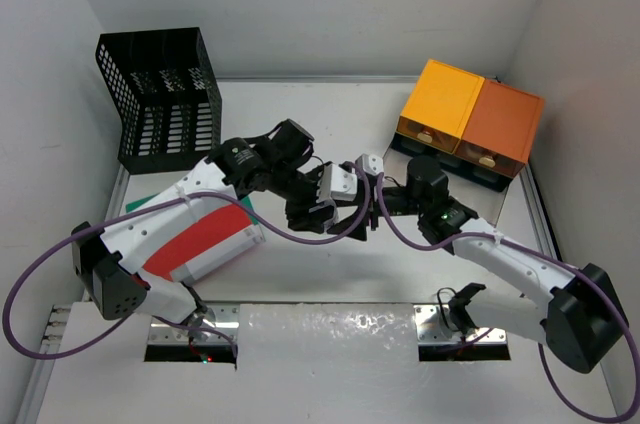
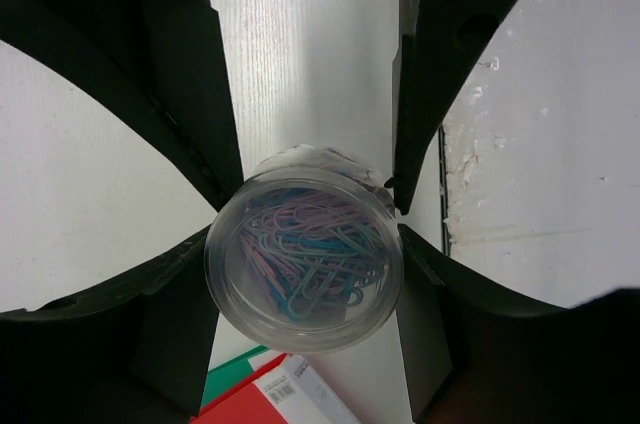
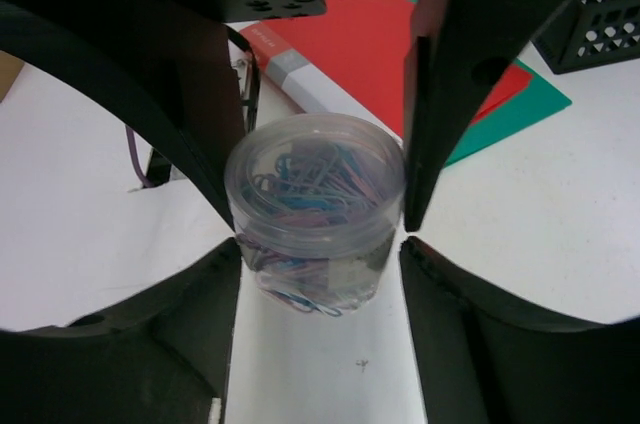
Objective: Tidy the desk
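Note:
A clear round jar of coloured paper clips (image 2: 303, 264) hangs above the white desk (image 1: 330, 104), where both arms meet mid-table. My left gripper (image 2: 305, 234) is shut on the jar, one finger pressed on each side. In the right wrist view the same jar (image 3: 315, 209) sits between the fingers of my right gripper (image 3: 320, 242). Those fingers straddle its lower part with a thin gap still showing, so that gripper is open. In the top view the two gripper heads hide the jar.
A red folder (image 1: 205, 239) lies on a green one (image 1: 140, 206) under the left arm. A black mesh rack (image 1: 165, 94) stands at the back left, and orange drawer boxes (image 1: 470, 119) at the back right. White walls enclose the desk.

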Controlling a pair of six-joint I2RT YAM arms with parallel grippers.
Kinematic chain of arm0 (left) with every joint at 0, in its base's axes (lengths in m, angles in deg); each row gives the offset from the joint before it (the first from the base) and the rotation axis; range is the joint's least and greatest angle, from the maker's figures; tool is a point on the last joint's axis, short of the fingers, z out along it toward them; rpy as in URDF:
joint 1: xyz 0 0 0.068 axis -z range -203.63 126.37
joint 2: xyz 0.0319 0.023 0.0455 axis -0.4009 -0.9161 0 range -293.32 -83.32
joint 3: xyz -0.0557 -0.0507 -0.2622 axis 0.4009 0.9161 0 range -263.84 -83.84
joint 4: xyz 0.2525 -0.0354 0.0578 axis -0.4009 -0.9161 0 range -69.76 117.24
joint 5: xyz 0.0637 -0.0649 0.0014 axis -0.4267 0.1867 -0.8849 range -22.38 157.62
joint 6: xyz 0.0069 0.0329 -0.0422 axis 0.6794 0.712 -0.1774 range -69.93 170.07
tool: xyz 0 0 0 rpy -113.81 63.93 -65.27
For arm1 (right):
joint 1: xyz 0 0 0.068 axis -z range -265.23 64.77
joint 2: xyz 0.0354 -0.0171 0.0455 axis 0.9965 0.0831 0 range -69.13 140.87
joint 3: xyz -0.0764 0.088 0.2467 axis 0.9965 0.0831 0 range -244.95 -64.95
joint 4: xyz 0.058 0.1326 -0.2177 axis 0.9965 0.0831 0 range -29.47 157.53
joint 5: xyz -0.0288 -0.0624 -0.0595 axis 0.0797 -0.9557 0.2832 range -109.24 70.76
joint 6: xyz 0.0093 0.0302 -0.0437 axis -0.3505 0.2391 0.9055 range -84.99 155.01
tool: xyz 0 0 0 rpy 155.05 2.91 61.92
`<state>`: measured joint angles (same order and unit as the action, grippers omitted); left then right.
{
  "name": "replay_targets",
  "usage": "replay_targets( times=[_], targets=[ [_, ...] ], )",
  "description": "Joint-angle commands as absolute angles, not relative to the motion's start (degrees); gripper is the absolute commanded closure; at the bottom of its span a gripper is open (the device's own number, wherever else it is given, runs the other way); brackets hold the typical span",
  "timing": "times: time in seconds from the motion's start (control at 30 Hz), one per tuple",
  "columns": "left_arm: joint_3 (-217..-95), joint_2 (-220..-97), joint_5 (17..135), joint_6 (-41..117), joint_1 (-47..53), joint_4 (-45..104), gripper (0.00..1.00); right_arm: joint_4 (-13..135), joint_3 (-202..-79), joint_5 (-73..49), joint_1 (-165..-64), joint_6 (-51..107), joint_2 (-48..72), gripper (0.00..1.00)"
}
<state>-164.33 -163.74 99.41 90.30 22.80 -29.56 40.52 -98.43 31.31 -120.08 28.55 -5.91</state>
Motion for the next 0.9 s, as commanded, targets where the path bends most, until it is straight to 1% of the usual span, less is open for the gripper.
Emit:
replay_targets(
  times=[0.0, 0.13, 0.17, 0.23, 0.27, 0.4, 0.5, 0.67, 0.7, 0.73, 0.8, 0.87],
  targets=[
    [-164.5, -162.3, 100.0, 89.4, 23.9, -26.6, 1.00, 36.0, -100.8, 32.4, -120.8, 28.4, -6.1, 0.41],
    [-164.6, -162.5, 99.8, 89.6, 24.1, -26.0, 1.00, 34.9, -100.6, 31.6, -121.4, 27.6, -5.1, 0.56],
    [-164.7, -162.4, 99.3, 89.7, 24.1, -25.8, 1.00, 34.4, -100.5, 31.2, -121.4, 27.4, -4.9, 0.65],
    [-164.6, -162.4, 98.9, 89.7, 24.1, -25.8, 1.00, 34.2, -100.5, 30.9, -121.5, 26.8, -4.9, 0.75],
    [-164.6, -162.4, 98.7, 89.6, 24.1, -25.8, 1.00, 34.1, -100.3, 30.6, -121.4, 26.7, -5.0, 0.82],
    [-164.3, -162.4, 97.2, 88.4, 24.1, -24.7, 1.00, 33.2, -99.2, 28.9, -121.5, 26.0, -5.7, 1.00],
    [-164.0, -162.5, 93.9, 86.8, 24.2, -23.0, 1.00, 32.6, -98.4, 27.5, -121.6, 25.0, -6.4, 1.00],
    [-164.0, -162.4, 88.1, 85.3, 24.1, -20.7, 0.91, 34.2, -97.1, 22.8, -121.7, 25.3, -8.2, 1.00],
    [-164.1, -162.4, 87.7, 85.1, 24.2, -20.6, 0.87, 34.1, -96.8, 22.3, -121.7, 25.3, -8.6, 1.00],
    [-164.0, -162.4, 87.5, 85.0, 24.1, -20.4, 0.86, 34.1, -96.5, 21.2, -121.8, 25.3, -8.7, 1.00],
    [-163.9, -162.4, 87.2, 85.1, 24.1, -20.3, 0.87, 34.0, -96.0, 20.4, -121.8, 25.2, -9.1, 1.00],
    [-164.0, -162.4, 87.6, 85.4, 24.1, -20.4, 0.97, 33.9, -95.8, 20.1, -121.8, 25.0, -9.1, 1.00]
  ],
)
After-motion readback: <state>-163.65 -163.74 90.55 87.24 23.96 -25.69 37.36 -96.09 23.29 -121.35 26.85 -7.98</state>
